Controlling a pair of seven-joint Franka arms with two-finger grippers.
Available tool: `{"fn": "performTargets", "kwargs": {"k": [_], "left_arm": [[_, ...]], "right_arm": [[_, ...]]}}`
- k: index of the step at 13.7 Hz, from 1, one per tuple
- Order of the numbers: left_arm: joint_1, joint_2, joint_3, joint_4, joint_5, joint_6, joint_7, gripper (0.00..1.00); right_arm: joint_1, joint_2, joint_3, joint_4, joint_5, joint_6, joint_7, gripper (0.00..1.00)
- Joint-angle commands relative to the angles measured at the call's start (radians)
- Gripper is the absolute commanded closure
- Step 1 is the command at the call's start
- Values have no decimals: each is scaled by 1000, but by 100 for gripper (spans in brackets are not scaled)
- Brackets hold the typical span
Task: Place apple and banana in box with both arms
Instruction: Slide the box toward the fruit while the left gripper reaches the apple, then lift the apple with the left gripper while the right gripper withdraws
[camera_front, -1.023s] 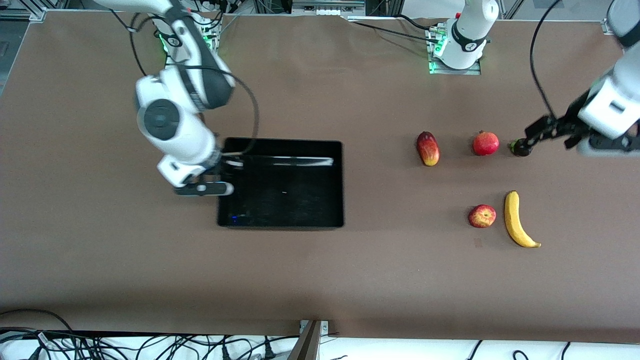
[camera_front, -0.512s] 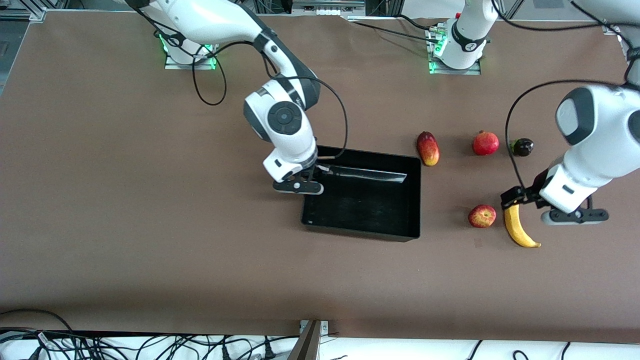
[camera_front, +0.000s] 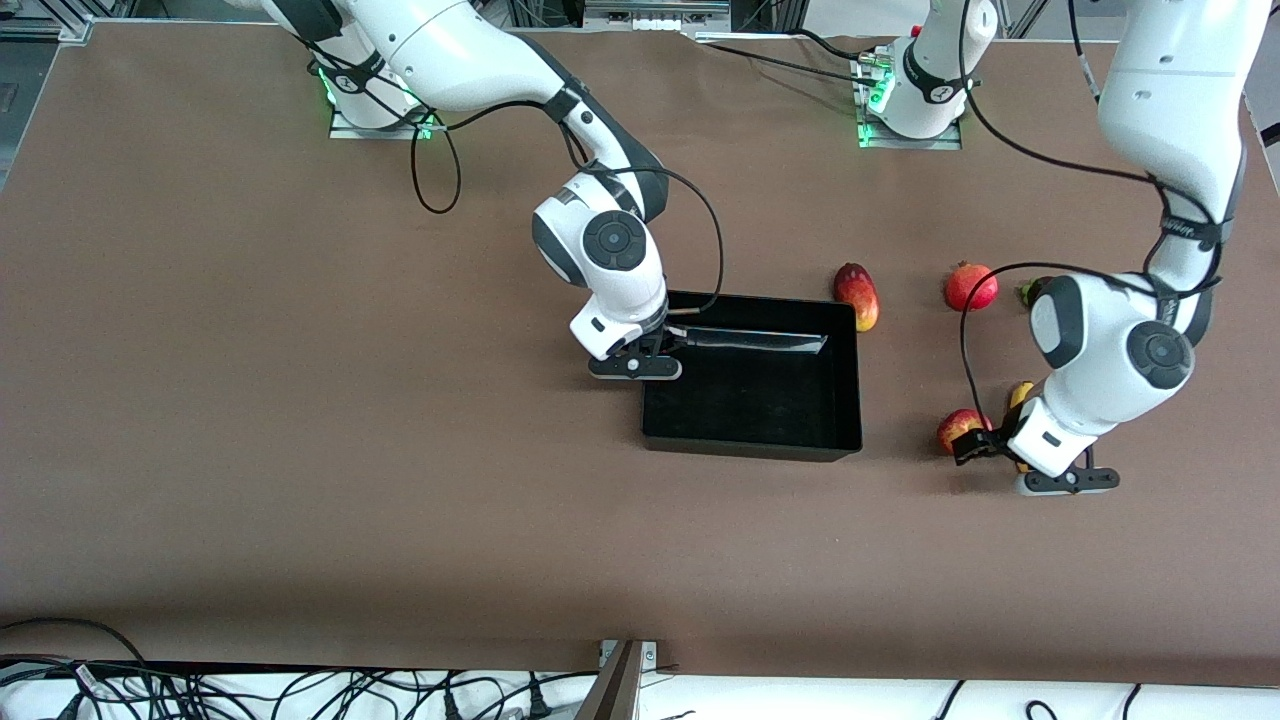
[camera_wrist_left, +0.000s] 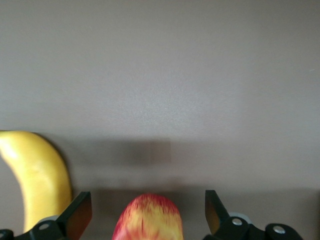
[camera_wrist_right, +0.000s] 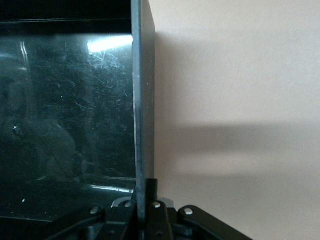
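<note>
The black box (camera_front: 752, 446) sits mid-table. My right gripper (camera_front: 655, 352) is shut on the box's wall at the end toward the right arm, and that wall (camera_wrist_right: 143, 100) runs up from between my right gripper's (camera_wrist_right: 145, 202) jaws. The apple (camera_front: 959, 428) lies beside the box toward the left arm's end. My left gripper (camera_front: 985, 447) is low at the apple and open. In the left wrist view the apple (camera_wrist_left: 148, 222) sits between the spread fingers of my left gripper (camera_wrist_left: 147, 211). The banana (camera_wrist_left: 38, 175) lies beside the apple, and only its tip (camera_front: 1020, 392) shows under the left arm.
An elongated red-yellow fruit (camera_front: 857, 296) lies by the box's corner farther from the camera. A plain red round fruit (camera_front: 971, 287) and a dark fruit (camera_front: 1029, 292), partly hidden by the left arm, lie beside it. Cables run along the table's front edge.
My right gripper has dragged the box toward the left arm's end, close to the fruits. My left gripper has moved from the dark fruit, past the banana, down to the apple.
</note>
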Motion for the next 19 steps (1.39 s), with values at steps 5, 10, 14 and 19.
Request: {"fn": "performTargets", "kwargs": {"k": [5,10,14,19], "left_arm": [[0,25,0,-66,24,77,-30,0],[0,21,6,-126,24,117,-68,11],[-3,16,6,-126,24,112,-79,100],[-73,-191,-12,-92,25,-217,-222,100]], "right_arm": [[14,11,-12,37,8,-4,-53,0],[-78,-138,-15,43,21,-216,-82,0],[-202,-287,-18,41,22,-434,-229,0],[-396,-420,-32,41,19,-617,-431,0]]}}
